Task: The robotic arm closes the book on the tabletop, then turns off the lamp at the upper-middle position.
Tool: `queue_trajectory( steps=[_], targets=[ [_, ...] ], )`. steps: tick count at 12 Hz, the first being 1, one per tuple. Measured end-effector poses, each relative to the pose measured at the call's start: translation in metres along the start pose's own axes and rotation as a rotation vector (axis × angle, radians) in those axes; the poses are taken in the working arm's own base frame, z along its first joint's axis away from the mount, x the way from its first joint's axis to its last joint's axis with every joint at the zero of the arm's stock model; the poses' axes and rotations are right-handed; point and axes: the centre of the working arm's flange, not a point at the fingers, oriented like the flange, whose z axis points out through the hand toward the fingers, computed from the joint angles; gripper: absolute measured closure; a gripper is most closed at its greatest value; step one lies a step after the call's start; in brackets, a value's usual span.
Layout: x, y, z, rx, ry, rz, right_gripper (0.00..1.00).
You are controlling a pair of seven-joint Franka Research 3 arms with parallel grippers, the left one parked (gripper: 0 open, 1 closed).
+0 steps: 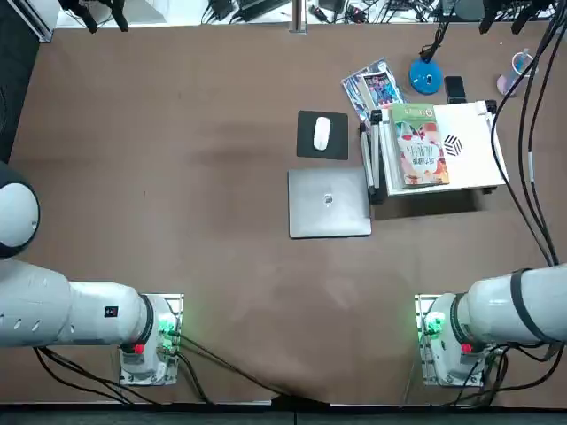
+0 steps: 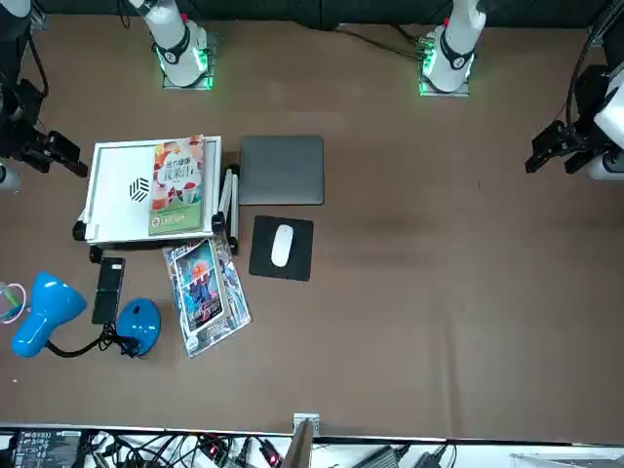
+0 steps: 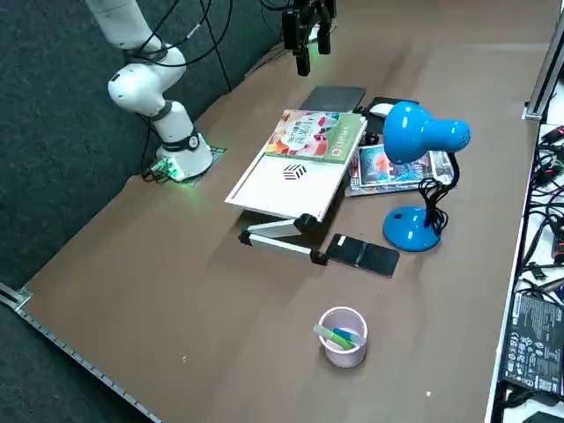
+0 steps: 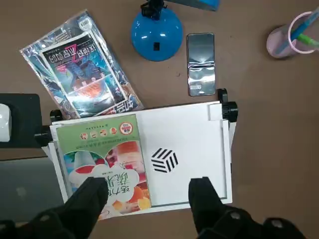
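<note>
Book: shut, green-and-red cover up; the book (image 1: 422, 146) lies on the side of the white stand (image 1: 469, 146) nearer the laptop (image 1: 329, 203). Closing looks done.
Stand: its top is propped above the desk (image 1: 221, 266) on folding legs, probably to bring pages up to a reader.
Hand: the right hand (image 4: 147, 199) hangs above the stand, fingers spread, nothing between them. That width suits a view of the work, but I'd expect pressing the lamp to need a narrower tip.
Lamp: blue base (image 4: 157, 36) on the desk beyond the stand, between the leaflets (image 4: 84, 69) and the black phone (image 4: 201, 63). The base probably sits there for steadiness under the bent stem and the blue shade (image 3: 423, 132).
Switch: a small dark square (image 4: 156, 46) on the base; my guess at the button.
Light: no glow I can make out; on or off, I cannot tell.
Next: likely reach to the base, press straight down. Risk: snagging the coiled cord (image 3: 434, 196) or nudging the phone.
</note>
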Motion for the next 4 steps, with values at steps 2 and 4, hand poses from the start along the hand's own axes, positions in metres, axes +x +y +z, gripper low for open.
queue_trajectory(
  steps=[2, 4],
  targets=[
    [0.0, -0.0002, 0.0, 0.0, 0.0, -0.002, 0.0],
    [0.0, -0.0006, 0.0, 0.0, 0.0, -0.003, 0.0]
  ],
)
